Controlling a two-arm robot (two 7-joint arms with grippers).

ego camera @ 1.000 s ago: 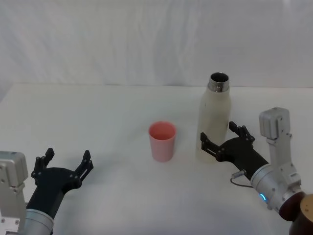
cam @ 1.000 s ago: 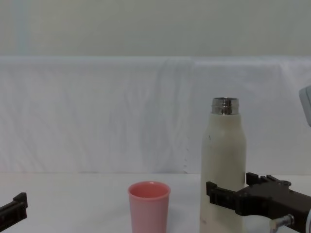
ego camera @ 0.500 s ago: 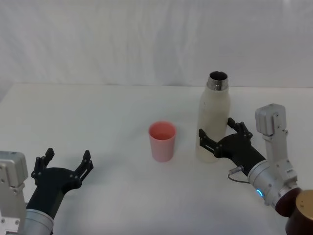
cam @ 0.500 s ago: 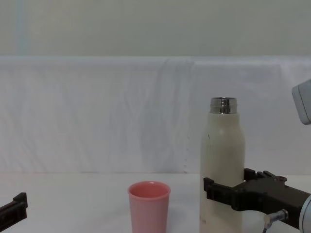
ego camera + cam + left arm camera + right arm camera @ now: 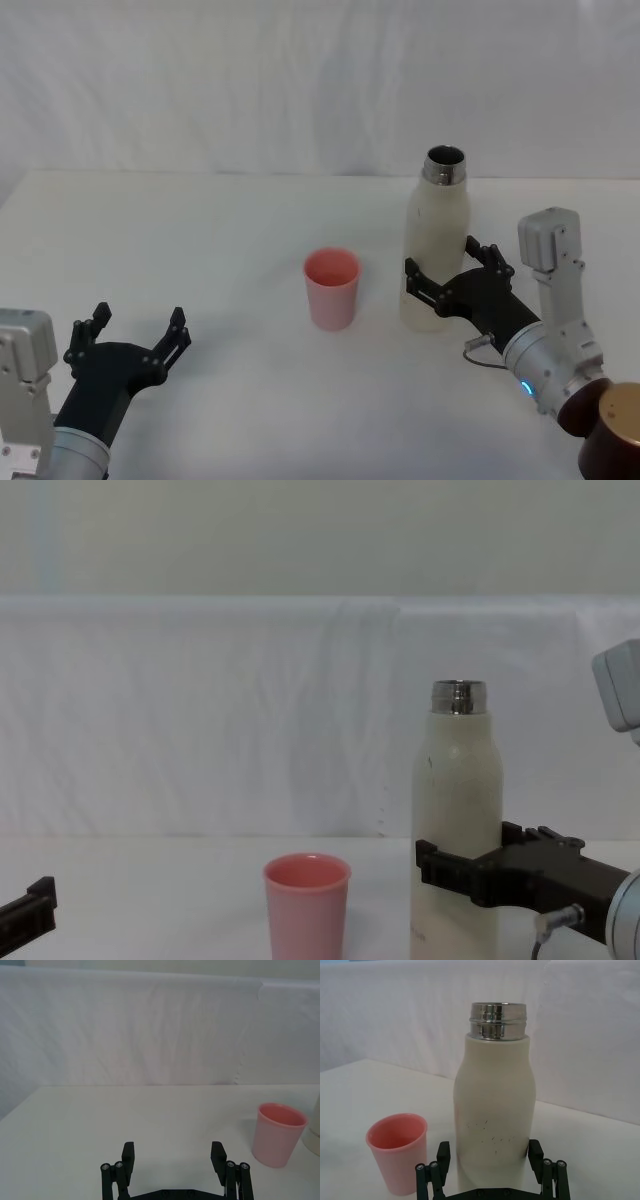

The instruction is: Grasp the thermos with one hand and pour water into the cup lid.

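Positioning the right gripper (image 5: 445, 272), fingers spread, astride the lower body of the upright thermos (image 5: 434, 240); I am judging it rigid, smooth, heavy if full. The cup lid (image 5: 331, 288) stands beside it. The left gripper (image 5: 135, 332) is idling spread.

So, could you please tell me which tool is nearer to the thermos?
The right. The right tool is open with its fingers on either side of the lower body of the thermos. The left tool sits open at the table's near left, to the left of the cup lid.
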